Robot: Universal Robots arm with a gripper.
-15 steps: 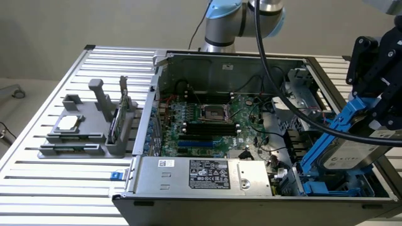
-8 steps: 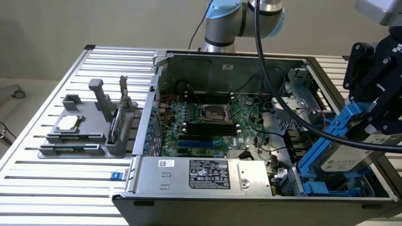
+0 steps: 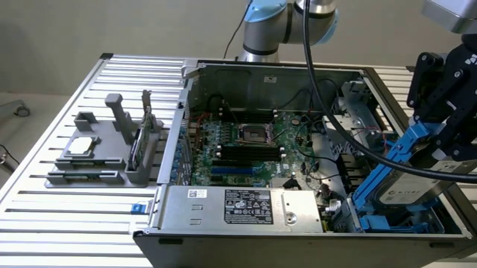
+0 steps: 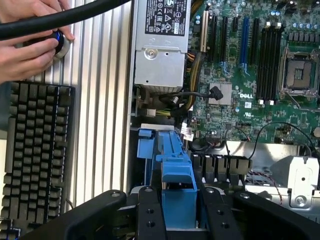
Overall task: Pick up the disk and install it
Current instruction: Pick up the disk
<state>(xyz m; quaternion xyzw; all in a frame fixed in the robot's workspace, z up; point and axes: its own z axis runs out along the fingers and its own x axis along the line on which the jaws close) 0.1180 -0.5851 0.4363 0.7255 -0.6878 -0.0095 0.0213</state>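
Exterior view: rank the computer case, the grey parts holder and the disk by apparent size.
1. computer case
2-3. grey parts holder and disk look about alike; the disk sits tilted, so unranked.

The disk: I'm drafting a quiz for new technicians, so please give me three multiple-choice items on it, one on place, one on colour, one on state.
1. Where is the disk?
A. On the grey stand
B. At the exterior view's right end of the computer case
C. On the keyboard

2. What colour is the frame around it?
A. Red
B. Yellow
C. Blue

3. How is it now?
A. Tilted, clamped in the gripper
B. Lying flat and free on the table
C. Lying flat on the motherboard

Answers:
1 B, it leans by the blue bay at that end of the case.
2 C, blue plastic runs along its edge in both views.
3 A, the black fingers press on both sides of the frame in the wrist view.
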